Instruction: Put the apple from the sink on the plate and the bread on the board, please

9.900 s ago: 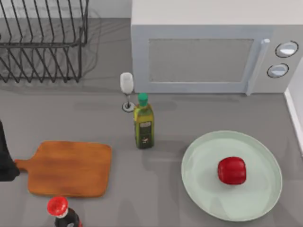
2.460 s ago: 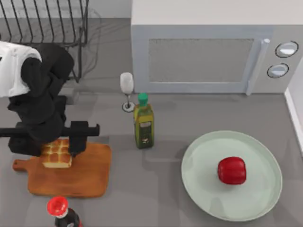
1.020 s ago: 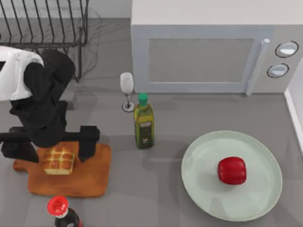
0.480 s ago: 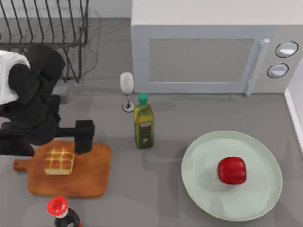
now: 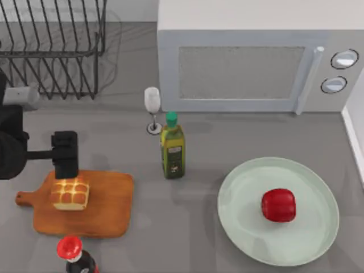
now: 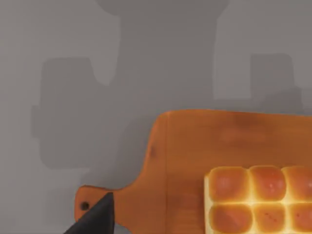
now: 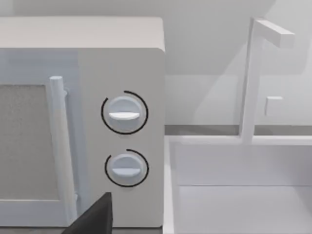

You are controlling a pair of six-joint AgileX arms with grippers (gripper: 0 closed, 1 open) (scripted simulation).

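Note:
The bread (image 5: 70, 194) rests on the left part of the wooden board (image 5: 96, 210), free of any grip. My left gripper (image 5: 25, 161) is open at the table's left edge, just behind the board, with one black finger (image 5: 64, 154) beyond the bread. The left wrist view looks down on the board (image 6: 195, 146), the bread (image 6: 258, 200) and a fingertip (image 6: 95, 219). The red apple (image 5: 278, 205) lies on the mint-green plate (image 5: 244, 187) at the right. A fingertip (image 7: 95, 217) of my right gripper sits at the bottom of its view, facing the sink (image 7: 234, 195).
A microwave (image 5: 256, 62) stands at the back, with a wine glass (image 5: 152, 105) and an olive oil bottle (image 5: 172, 149) before it. A wire dish rack (image 5: 51, 45) is at the back left. A dark bottle with a red cap (image 5: 71, 250) stands by the board's front edge.
My left gripper has pulled away from the bread toward the left edge and back. The bread stays on the board. Apple and plate have not moved.

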